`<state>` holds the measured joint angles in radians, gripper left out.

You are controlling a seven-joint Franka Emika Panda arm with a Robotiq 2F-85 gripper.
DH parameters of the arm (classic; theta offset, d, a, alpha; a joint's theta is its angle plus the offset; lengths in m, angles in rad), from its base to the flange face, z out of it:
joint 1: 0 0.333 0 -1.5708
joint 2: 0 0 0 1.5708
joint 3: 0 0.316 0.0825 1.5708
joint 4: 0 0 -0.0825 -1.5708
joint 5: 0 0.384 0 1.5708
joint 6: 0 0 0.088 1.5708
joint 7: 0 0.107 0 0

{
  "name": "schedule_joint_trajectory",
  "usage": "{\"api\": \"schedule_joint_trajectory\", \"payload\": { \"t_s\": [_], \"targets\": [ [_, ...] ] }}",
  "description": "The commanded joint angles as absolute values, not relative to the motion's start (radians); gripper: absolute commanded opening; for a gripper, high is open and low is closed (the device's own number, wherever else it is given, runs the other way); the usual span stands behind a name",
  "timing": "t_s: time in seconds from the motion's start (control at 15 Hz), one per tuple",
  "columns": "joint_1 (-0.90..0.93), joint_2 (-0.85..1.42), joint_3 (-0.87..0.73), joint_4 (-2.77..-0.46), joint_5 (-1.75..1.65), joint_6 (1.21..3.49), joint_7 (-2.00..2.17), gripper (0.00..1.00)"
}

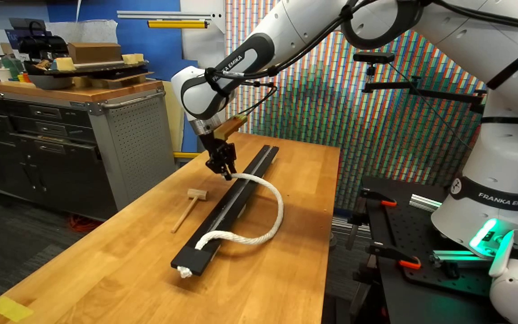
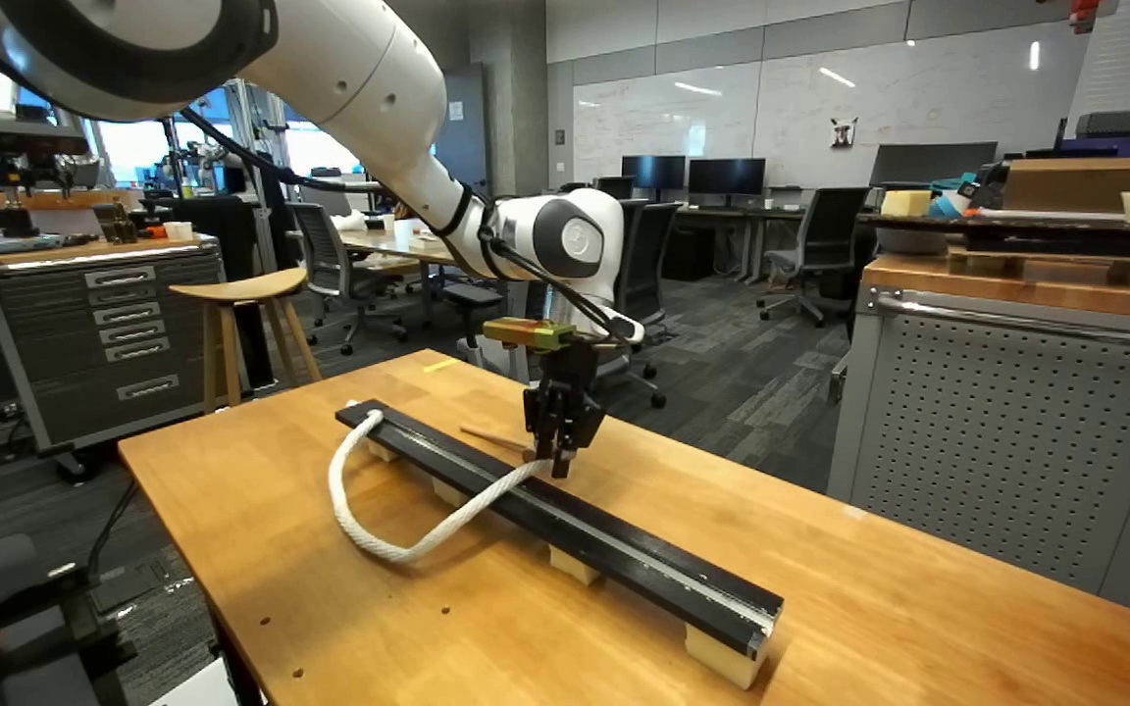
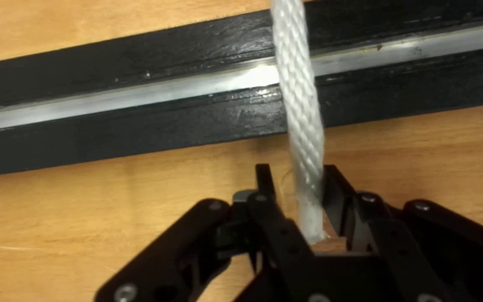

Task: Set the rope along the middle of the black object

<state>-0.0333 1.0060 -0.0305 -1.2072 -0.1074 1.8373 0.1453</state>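
Rope end [image 3: 310, 214] is being straddled by the gripper [image 3: 298, 172], its fingers being brought together, while the black bar [image 2: 614, 554] is being crossed by the rope [image 1: 279, 204], which is being bowed out to one side. Seemingly, a grasp is being prepared; next, pinching is being called for, then laying the end along the pale central strip [image 3: 162, 92].

Rope [image 1: 280, 209] across bar [image 1: 229, 209], mallet [image 1: 187, 210] beside bar

"franka emika" on white arm link [image 1: 246, 57]; same lettering on black base band [image 1: 501, 198].
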Motion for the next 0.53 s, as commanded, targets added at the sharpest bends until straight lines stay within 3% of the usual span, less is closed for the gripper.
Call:
{"api": "schedule_joint_trajectory", "payload": {
  "t_s": [0.0,0.13,0.47],
  "targets": [
    [-0.034,0.997,-0.04,-1.201,-0.083,1.815,0.124,0.05],
    [-0.035,0.991,-0.041,-1.207,-0.081,1.813,0.128,0.0],
    [-0.054,0.915,-0.046,-1.289,-0.051,1.838,0.169,0.03]
  ]
}}
